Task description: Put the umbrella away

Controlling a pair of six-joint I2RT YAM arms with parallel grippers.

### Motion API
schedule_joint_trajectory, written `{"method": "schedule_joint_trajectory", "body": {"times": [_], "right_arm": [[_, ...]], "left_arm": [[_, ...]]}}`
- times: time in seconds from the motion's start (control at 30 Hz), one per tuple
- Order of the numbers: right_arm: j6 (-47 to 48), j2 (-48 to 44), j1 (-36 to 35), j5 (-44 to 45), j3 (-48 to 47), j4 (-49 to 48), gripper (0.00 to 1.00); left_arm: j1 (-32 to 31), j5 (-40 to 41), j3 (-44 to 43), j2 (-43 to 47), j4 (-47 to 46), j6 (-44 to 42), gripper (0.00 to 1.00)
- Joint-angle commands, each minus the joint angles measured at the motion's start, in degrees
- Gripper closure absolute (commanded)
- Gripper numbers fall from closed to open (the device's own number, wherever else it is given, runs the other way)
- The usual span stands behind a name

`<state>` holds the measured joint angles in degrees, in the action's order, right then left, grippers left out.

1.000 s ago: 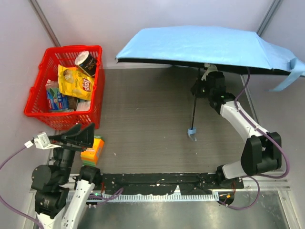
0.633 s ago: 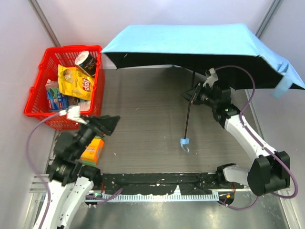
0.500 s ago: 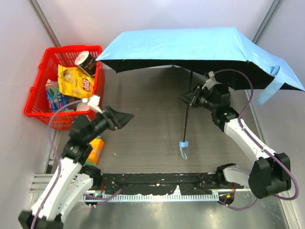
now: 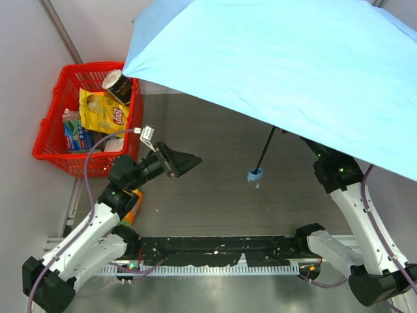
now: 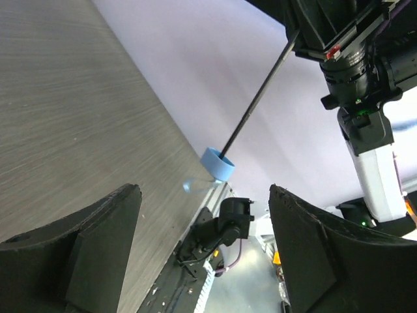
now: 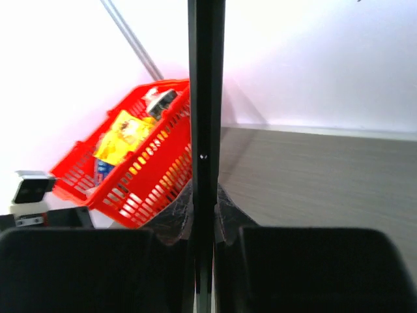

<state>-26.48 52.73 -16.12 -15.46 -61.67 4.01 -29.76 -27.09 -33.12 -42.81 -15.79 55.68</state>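
Observation:
The umbrella is open, and its light sky-blue canopy (image 4: 293, 72) fills the upper right of the top view. Its thin black shaft (image 4: 266, 149) slants down to a blue handle end (image 4: 255, 174) hanging above the table. My right gripper (image 6: 204, 208) is shut on the shaft (image 6: 205, 98); in the top view the canopy hides it and only the right arm (image 4: 342, 176) shows. My left gripper (image 4: 189, 161) is open and points right, a short way left of the handle. In the left wrist view the handle end (image 5: 218, 163) lies beyond the open left gripper (image 5: 203, 195).
A red basket (image 4: 62, 155) holding packets and a can stands at the left, also visible in the right wrist view as the red basket (image 6: 140, 179). An orange box (image 4: 132, 201) sits beside the left arm. A black rail (image 4: 215, 248) runs along the near edge.
The umbrella has risen and tilted, so its canopy now covers much more of the view. The left arm has swung down and right toward the handle. The right grip on the shaft is unchanged.

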Motion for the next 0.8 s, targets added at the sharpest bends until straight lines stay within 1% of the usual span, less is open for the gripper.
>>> {"method": "schedule_joint_trajectory", "body": {"times": [0.0,0.03,0.07,0.1,0.13,0.17,0.23,0.33,0.47,0.6,0.63,0.7,0.73,0.77], "right_arm": [[-4.3,2.8,-0.1,-7.9,3.5,-12.1,0.99],[-7.1,2.6,-0.2,-9.1,5.1,-17.0,0.99],[-10.6,2.4,-0.4,-12.3,8.6,-19.7,0.99],[-12.4,2.2,-0.6,-14.4,10.2,-26.8,0.99],[-16.0,2.1,-0.8,-15.0,13.5,-30.5,0.99],[-17.6,2.2,-1.5,-16.5,14.6,-36.2,0.99],[-21.1,3.3,-3.1,-17.6,17.1,-42.3,0.99],[-23.5,4.7,-5.1,-18.5,18.4,-45.2,0.99],[-26.1,5.3,-7.3,-18.2,20.0,-48.5,0.99],[-27.8,4.9,-8.7,-17.7,21.5,-49.5,0.99],[-28.4,4.7,-8.7,-17.1,21.9,-49.3,0.99],[-28.4,4.5,-9.2,-16.7,21.9,-48.8,0.99],[-28.3,4.4,-9.5,-16.1,21.9,-47.6,0.99],[-27.9,4.4,-9.6,-15.8,21.9,-47.1,0.99]], "left_arm": [[-1.6,-3.7,-1.1,-5.6,-11.5,5.6,0.16],[-2.4,-3.6,-1.8,-6.8,-11.7,5.3,0.16],[-3.2,-3.3,-2.6,-8.2,-12.2,5.2,0.15],[-3.9,-3.2,-3.4,-10.3,-12.9,5.3,0.15],[-4.8,-3.3,-4.2,-12.2,-13.4,5.4,0.15],[-5.7,-3.3,-5.1,-14.0,-13.8,5.5,0.15],[-8.3,-3.3,-6.0,-17.3,-16.7,5.8,0.16],[-11.8,-2.4,-6.4,-22.4,-20.6,6.2,0.19],[-16.3,-1.6,-7.5,-28.5,-23.5,6.0,0.22],[-17.1,0.5,-7.7,-30.1,-24.3,5.8,0.37],[-17.2,0.2,-7.9,-30.1,-24.3,5.8,0.45],[-17.1,-1.1,-8.9,-30.1,-24.2,5.9,0.57],[-17.1,-1.5,-9.1,-30.3,-24.3,6.1,0.67],[-17.3,-1.7,-9.5,-30.4,-24.6,6.1,0.74]]}}
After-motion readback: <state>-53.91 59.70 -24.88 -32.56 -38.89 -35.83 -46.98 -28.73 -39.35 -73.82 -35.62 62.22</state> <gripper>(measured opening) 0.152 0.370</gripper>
